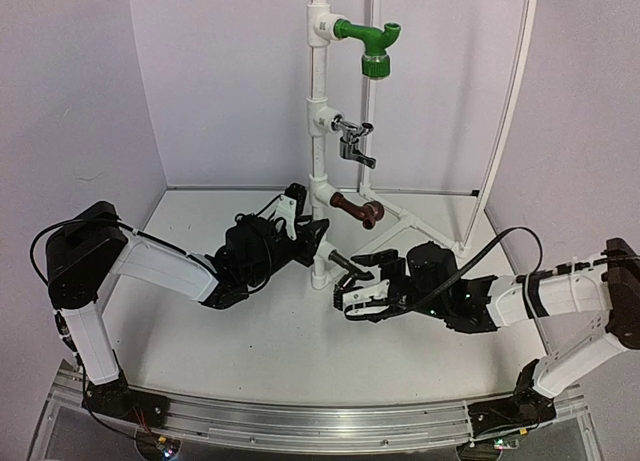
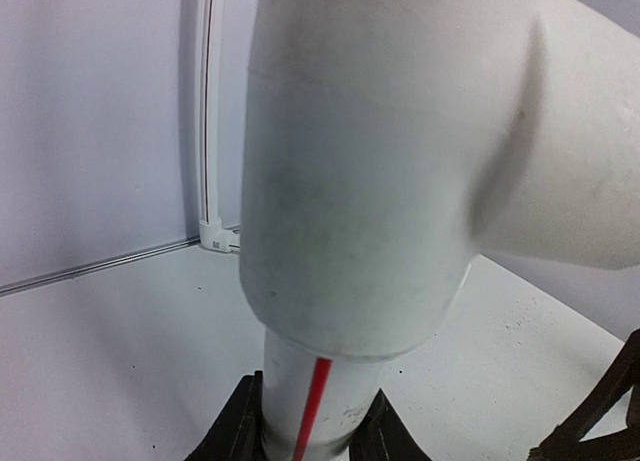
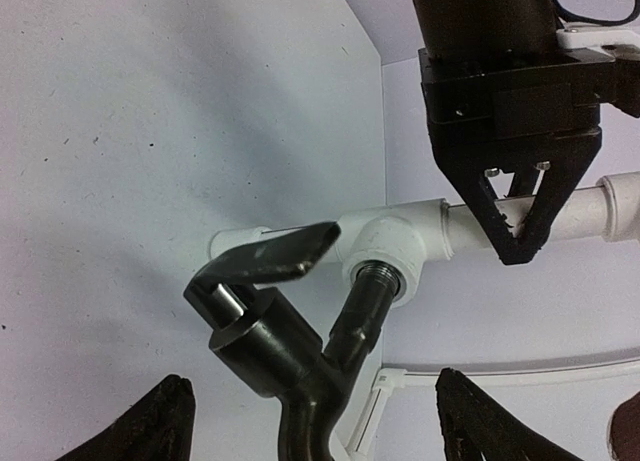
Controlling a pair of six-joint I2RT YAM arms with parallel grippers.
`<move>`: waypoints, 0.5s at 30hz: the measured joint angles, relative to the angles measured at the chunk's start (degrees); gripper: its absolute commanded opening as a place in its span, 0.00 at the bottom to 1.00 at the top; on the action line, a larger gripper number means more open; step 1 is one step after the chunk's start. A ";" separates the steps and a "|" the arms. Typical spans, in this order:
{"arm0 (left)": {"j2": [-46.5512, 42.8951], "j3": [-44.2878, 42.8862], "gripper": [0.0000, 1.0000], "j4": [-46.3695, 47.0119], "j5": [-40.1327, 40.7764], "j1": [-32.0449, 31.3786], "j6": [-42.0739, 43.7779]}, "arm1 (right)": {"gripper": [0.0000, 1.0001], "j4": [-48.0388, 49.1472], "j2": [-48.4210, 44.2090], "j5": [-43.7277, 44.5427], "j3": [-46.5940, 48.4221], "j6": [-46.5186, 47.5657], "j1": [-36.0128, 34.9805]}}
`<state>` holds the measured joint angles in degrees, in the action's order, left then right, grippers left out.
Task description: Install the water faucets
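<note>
The dark grey metal faucet (image 1: pixel 343 264) is found low on the rack, at the bottom tee of the upright white plastic pipe (image 1: pixel 318 171), just above the white desk (image 1: pixel 250 341). Its long axis is laid nearly level, running from the tee out to the right and slightly near. The threaded end is pointed at the pipe and the spout end away from it.

Above it on the same pipe, a brown faucet (image 1: pixel 358 211), a silver faucet (image 1: pixel 352 141) and a green plastic faucet (image 1: pixel 372 43) are seen, each pointing right.

In the right wrist view the dark grey metal faucet (image 3: pixel 300 351) is shown closely: its threaded end is set in the mouth of the white tee fitting (image 3: pixel 395 236), and the flat lever handle is swung off to the left. How deep the thread sits cannot be told.

The fingers (image 3: pixel 150 426) of the right gripper (image 1: pixel 358 289) are spread wide on either side of the faucet body, released and not touching it.

The left gripper (image 1: pixel 305 231) is clenched on the pipe just above the tee. This is confirmed in the left wrist view, where both fingers (image 2: pixel 235 431) are pressed against the pipe below a white tee fitting (image 2: pixel 360 181); a red line along the pipe is visible only there. No faucet is shown in that view.
</note>
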<state>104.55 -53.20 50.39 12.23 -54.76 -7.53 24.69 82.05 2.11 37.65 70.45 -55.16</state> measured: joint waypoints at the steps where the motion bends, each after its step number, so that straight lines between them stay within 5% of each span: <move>1: 0.00 -0.01 0.00 0.00 0.00 0.00 0.00 | 0.77 1.24 1.00 0.18 0.00 -0.15 0.00; 7: 0.00 -0.01 0.00 0.00 0.02 0.02 0.00 | 0.63 9.00 5.93 2.23 -0.22 -4.45 0.00; 15: 0.00 -0.05 0.00 -0.05 -0.02 0.07 0.00 | 0.31 18.26 8.16 3.16 -2.72 -19.76 -0.64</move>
<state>104.55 -53.25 50.34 12.21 -54.70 -7.53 42.95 90.21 5.26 34.93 50.68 -55.80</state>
